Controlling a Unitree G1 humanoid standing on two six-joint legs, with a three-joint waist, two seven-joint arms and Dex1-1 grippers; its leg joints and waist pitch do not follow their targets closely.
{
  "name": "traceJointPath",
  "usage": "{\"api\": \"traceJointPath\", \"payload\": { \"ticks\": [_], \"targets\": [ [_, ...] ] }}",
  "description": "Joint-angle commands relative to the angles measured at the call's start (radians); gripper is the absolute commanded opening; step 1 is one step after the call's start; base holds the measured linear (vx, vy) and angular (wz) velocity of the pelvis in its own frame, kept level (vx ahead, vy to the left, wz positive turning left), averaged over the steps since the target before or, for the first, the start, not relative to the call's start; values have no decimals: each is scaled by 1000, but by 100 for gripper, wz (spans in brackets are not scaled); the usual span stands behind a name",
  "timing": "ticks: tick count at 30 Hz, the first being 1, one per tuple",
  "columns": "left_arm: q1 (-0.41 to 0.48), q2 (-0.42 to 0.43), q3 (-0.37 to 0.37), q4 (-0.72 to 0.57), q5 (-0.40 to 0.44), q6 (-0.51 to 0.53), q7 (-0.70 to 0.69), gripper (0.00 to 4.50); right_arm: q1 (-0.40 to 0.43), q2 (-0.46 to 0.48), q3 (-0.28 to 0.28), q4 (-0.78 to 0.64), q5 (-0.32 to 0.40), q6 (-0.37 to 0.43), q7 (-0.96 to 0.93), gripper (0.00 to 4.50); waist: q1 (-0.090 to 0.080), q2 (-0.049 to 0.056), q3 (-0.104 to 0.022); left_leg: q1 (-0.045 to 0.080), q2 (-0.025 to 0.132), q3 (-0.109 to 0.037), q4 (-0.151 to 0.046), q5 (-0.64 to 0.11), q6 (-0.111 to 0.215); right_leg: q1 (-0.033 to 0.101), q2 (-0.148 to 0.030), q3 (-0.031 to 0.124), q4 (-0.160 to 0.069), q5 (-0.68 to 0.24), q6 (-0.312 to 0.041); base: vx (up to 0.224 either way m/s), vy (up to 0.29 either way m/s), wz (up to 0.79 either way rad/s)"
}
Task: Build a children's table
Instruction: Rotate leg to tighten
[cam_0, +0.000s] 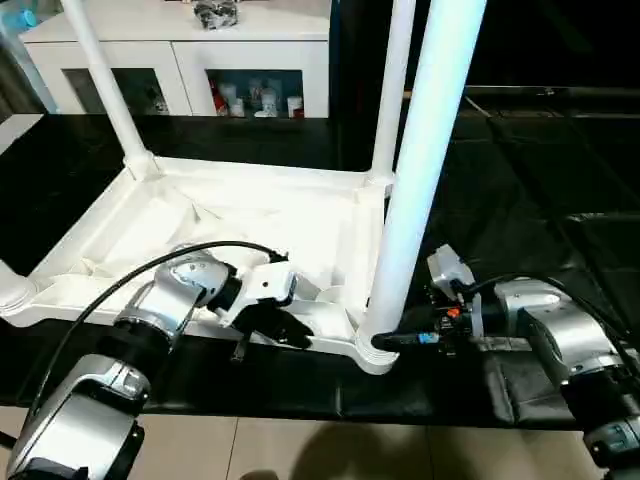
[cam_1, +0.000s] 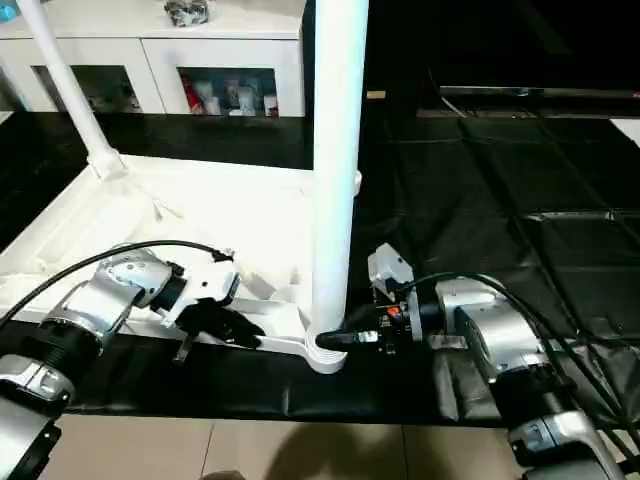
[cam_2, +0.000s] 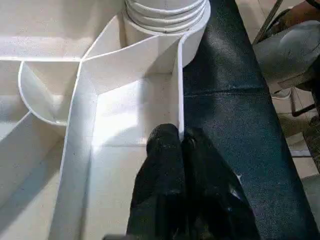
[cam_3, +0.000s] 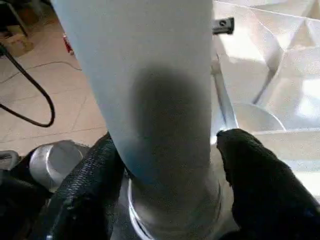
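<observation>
Left eye view: the white plastic children's table lies upside down on the black-covered bench (cam_0: 560, 200), its rectangular top (cam_0: 250, 225) with the ribbed underside facing up, reaching from the bench's near edge toward the middle. Long round tapered white legs stand upright in its corner sockets: one at the far left corner (cam_0: 105, 85), one at the far right corner (cam_0: 392, 90), and the thick-looking near leg (cam_0: 415, 190) at the near right corner socket (cam_0: 372, 352), close to the bench's near edge. At the near left corner only a rounded white stub shows at the picture's edge.

The left gripper (cam_2: 181, 145) has its black fingers closed tight on the thin upright rim of the top's near edge, just beside that near right socket; judging from this, it pins the top down so the socket cannot slide or tip.

The right gripper (cam_3: 167, 155) comes in level from the right, its fingers (cam_3: 250, 175) set on either side of the near leg's base just above the socket collar. They sit close around the leg, though I cannot tell if they grip it yet. Probably the grasp is low so the leg can be pressed or twisted home.

A white cabinet with glass-fronted shelves (cam_0: 180, 55) stands beyond the bench's far edge.
</observation>
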Motion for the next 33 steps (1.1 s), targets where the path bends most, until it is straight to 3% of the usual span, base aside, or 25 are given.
{"api": "traceJointPath", "payload": {
  "ticks": [1, 5, 10, 12, 13, 14, 18, 20, 23, 25, 29, 31, 33],
  "targets": [
    [-6, 2, -25, 3, 21, -3, -11, 0, -22, 7, -5, 11, 10, 4, 8, 279, 2, -16, -69, 4, 79, -29, -61, -48, 108, 61, -110, 80, -68, -206, -108, 0, 0, 0],
    [-12, -3, -20, 16, 19, 8, 1, 0, -20, 20, -14, 19, 20, 7, 10, 240, 3, -17, -70, 4, 79, -29, -61, -47, 107, 61, -110, 80, -68, -202, -107, 0, 0, 0],
    [-44, -43, 14, 63, 12, 105, 94, 0, 6, 58, -48, 11, 45, 17, -45, 210, 3, -14, -65, 8, 76, -27, -64, -80, 89, 60, -108, 79, -80, -265, -101, 0, 0, 0],
    [-53, -52, 21, 77, 13, 126, 119, 0, 8, 69, -57, 19, 34, 1, -77, 205, 2, -15, -64, 10, 75, -28, -66, -98, 76, 61, -109, 78, -85, -309, -85, 0, 0, 0],
    [-61, -61, 27, 87, 12, 141, 139, 0, 8, 79, -60, 27, 17, -13, -112, 205, 3, -8, -64, 11, 74, -29, -65, -100, 72, 60, -110, 78, -86, -316, -84, 0, 0, 0],
    [-81, -82, 42, 113, 11, 167, 191, 0, 0, 102, -66, 47, -13, -16, -196, 203, 0, -13, -62, 11, 72, -28, -66, -106, 67, 60, -108, 76, -91, -331, -77, 0, 0, 0],
    [-120, -129, 75, 160, 7, 217, 308, 0, -21, 162, -84, 81, -63, -10, -375, 199, -20, -11, -63, 8, 70, -34, -70, -108, 40, 62, -107, 72, -90, -331, -77, 0, 0, 0],
    [-149, -170, 103, 187, 4, 255, 411, 0, -47, 223, -107, 112, -93, 11, -528, 197, -35, -13, -66, 4, 65, -34, -67, -93, 43, 66, -109, 73, -89, -304, -88, 0, 0, 0],
    [-178, -221, 138, 205, -11, 292, 521, 0, -79, 296, -123, 141, -117, 33, -674, 196, -41, -12, -67, 2, 60, -30, -63, -73, 62, 68, -107, 72, -92, -284, -90, 0, 0, 0],
    [-187, -244, 150, 205, -20, 310, 551, 0, -95, 333, -129, 156, -128, 41, -743, 196, -46, -7, -69, 0, 64, -32, -64, -47, 66, 66, -106, 73, -84, -241, -103, 0, 0, 0],
    [-195, -275, 164, 204, -29, 321, 578, 0, -112, 377, -125, 169, -160, 43, -817, 196, -48, -7, -70, 3, 69, -33, -65, -58, 81, 67, -107, 75, -78, -186, -122, 0, 0, 0],
    [-188, -268, 158, 198, -19, 289, 571, 0, -95, 378, -104, 151, -178, 19, -793, 252, -48, -5, -68, 4, 68, -31, -65, -72, 82, 67, -109, 76, -80, -187, -125, 0, 0, 0],
    [-184, -259, 155, 199, -12, 263, 568, 0, -84, 374, -99, 139, -181, 12, -780, 268, -48, -5, -68, 4, 68, -31, -66, -77, 87, 67, -108, 77, -81, -186, -123, 0, 0, 0]
  ]
}}
